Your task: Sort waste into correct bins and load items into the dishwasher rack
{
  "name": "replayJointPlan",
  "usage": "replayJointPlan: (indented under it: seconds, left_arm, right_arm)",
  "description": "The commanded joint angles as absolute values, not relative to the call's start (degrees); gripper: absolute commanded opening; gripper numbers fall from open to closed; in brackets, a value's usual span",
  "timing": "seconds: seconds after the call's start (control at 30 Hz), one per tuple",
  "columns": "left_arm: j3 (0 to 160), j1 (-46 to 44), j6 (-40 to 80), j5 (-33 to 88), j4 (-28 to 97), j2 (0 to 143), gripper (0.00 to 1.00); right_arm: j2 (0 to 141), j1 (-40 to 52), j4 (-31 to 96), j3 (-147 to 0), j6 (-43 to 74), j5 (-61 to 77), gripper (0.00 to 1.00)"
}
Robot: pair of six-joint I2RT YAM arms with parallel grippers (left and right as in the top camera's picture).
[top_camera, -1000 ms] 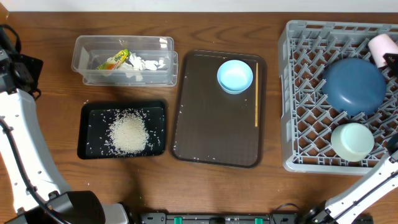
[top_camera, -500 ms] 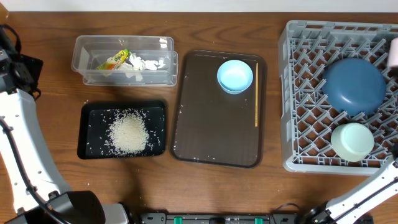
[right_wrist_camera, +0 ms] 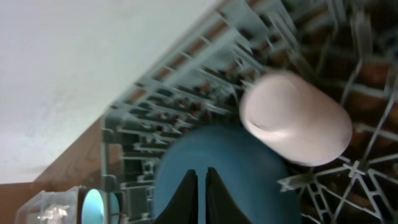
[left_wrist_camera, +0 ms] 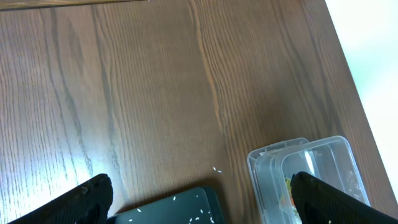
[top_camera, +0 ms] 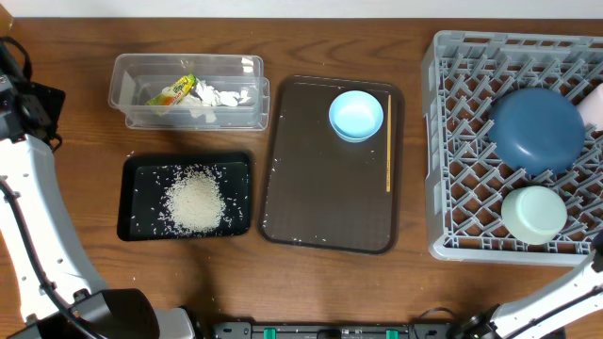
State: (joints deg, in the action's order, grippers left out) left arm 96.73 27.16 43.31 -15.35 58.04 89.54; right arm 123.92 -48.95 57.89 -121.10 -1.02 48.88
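Note:
The grey dishwasher rack (top_camera: 435,141) holds the dark blue plate (top_camera: 535,130), a light blue bowl (top_camera: 533,214) and the pink-white cup (top_camera: 594,108) at its right edge. The second light blue bowl (top_camera: 356,115) and the chopsticks (top_camera: 388,141) lie on the brown serving tray. The clear container (top_camera: 132,71) holds the wrapper (top_camera: 171,90) and tissue (top_camera: 221,96). The black tray (top_camera: 137,169) holds rice (top_camera: 194,202). My right gripper (right_wrist_camera: 199,186) is shut and empty above the plate (right_wrist_camera: 236,168), with the cup (right_wrist_camera: 295,118) lying apart from it. My left gripper (left_wrist_camera: 202,205) is open and empty above the bare wood left of the black tray and the clear container.
The brown serving tray (top_camera: 320,207) lies between the bins and the rack. My left arm (top_camera: 28,188) stands along the left edge, my right arm (top_camera: 565,282) at the bottom right. A few rice grains lie on the wood by the black tray.
The pink cup has shifted from the rack's far right corner to its right edge, nearer the front. The dark gripper part beside it has left the overhead view.

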Motion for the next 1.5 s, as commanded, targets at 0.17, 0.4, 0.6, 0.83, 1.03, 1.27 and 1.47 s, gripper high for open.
replayJointPlan:
  seconds: [0.17, 0.4, 0.6, 0.83, 1.03, 1.27, 1.47]
  left_arm:
    - [96.6, 27.3, 43.4, -15.7, 58.1, 89.5, 0.93]
    - [96.6, 27.3, 43.4, -15.7, 58.1, 89.5, 0.94]
    - [96.6, 27.2, 43.4, -15.7, 58.1, 89.5, 0.93]
    - [96.6, 27.2, 43.4, -15.7, 58.1, 89.5, 0.93]
    - [96.6, 27.3, 43.4, -15.7, 58.1, 89.5, 0.94]
    - [96.6, 27.3, 43.4, -15.7, 58.1, 89.5, 0.93]
    - [96.6, 27.2, 43.4, -15.7, 58.1, 89.5, 0.93]
  right_arm:
    - [115.0, -42.1, 58.7, -121.4, 5.8, 33.5, 0.01]
    - [111.7, -28.2, 59.7, -121.4, 6.8, 25.4, 0.04]
    - [110.0, -12.4, 55.6, -121.4, 4.5, 46.9, 0.99]
    - [110.9, 4.1, 53.7, -121.3, 7.8, 30.0, 0.81]
    - [111.0, 16.4, 65.6, -121.0, 17.3, -5.3, 0.79]
    - [113.6, 24.8, 70.6, -116.7, 22.5, -10.6, 0.64]
    - [116.1, 25.5, 69.3, -108.2, 26.2, -11.5, 0.51]
